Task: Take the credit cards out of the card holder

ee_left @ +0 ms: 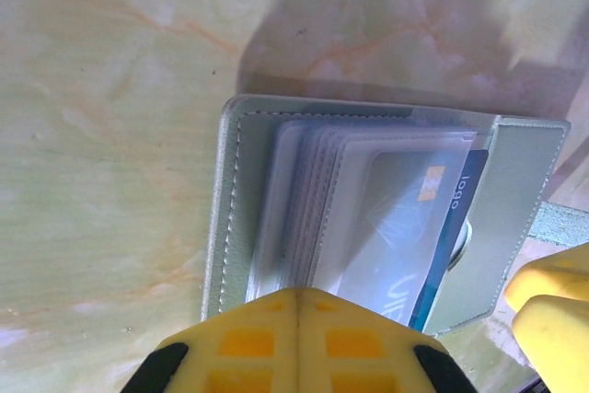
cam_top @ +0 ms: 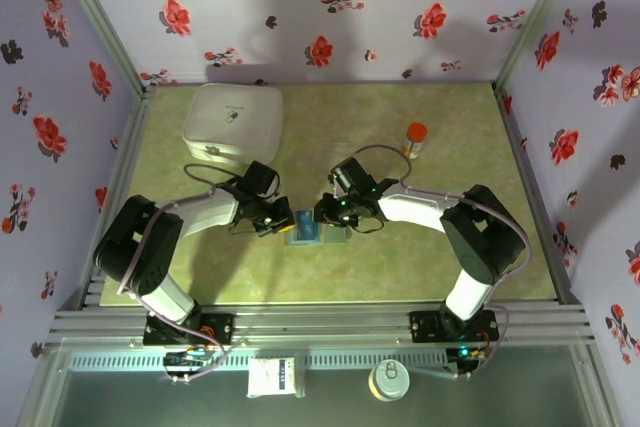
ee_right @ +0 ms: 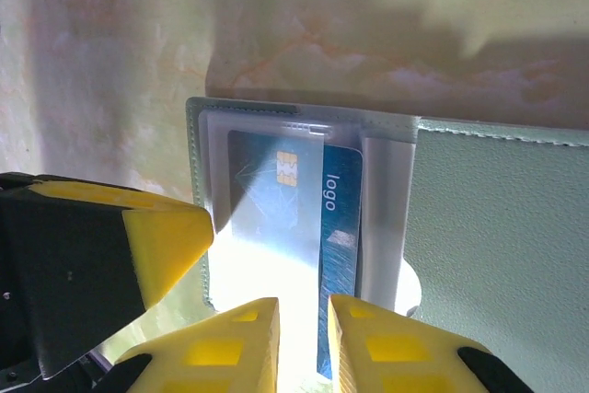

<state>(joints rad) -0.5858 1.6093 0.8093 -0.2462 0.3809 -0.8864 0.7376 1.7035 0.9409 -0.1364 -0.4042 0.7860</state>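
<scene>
holder (ee_right: 497, 227): open flat at mid-table (cam_top: 450, 267) between both grippers, clear sleeves (ee_left: 304, 200) fanned.
card (ee_right: 340, 200): blue, partly out of its sleeve, end toward the right gripper.
right gripper (ee_right: 304, 319): jaws narrow over the card end, probably to draw it out; actual grip unclear in glare.
left gripper (ee_left: 296, 338): jaws closed together at the holder's left edge, likely steadying it.

walls (cam_top: 330, 7): lilac, red and dark flower print | worktop (cam_top: 300, 277): green-yellow marbled, bright glare patches, perhaps overhead lighting | near edge: ribbed metal rail (cam_top: 320, 325)
</scene>
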